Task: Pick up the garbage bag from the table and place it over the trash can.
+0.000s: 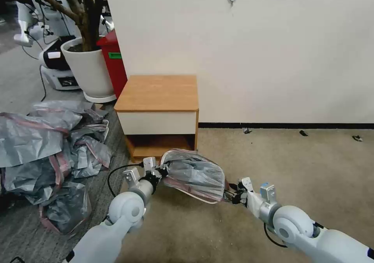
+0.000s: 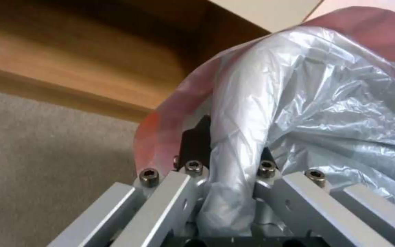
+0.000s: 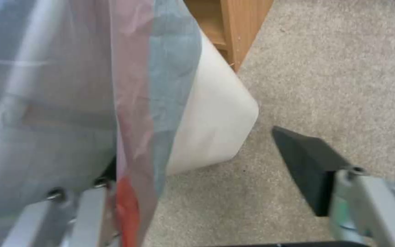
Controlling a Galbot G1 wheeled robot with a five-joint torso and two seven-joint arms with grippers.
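The counter point(image 1: 157, 92), a square cabinet with a smooth light-wood top, white drawer front and open shelf, stands bare against the wall. Before it on the carpet, I have the garbage bag point(image 1: 194, 174) stretched between both arms over the trash can point(image 3: 216, 127), a cream plastic bin with rounded corners and tapering walls, whose rim peeks out beneath the film. The bag is thin, crinkled grey film with a pinkish-red drawstring band. My left gripper point(image 2: 227, 171) is clenched on a bunched fold. My right gripper point(image 3: 197, 185) is spread, one of its fingers point(image 3: 309, 164) standing clear of the film. I judge the risks to be the slack right edge slipping off the rim, or the film tearing under tension.
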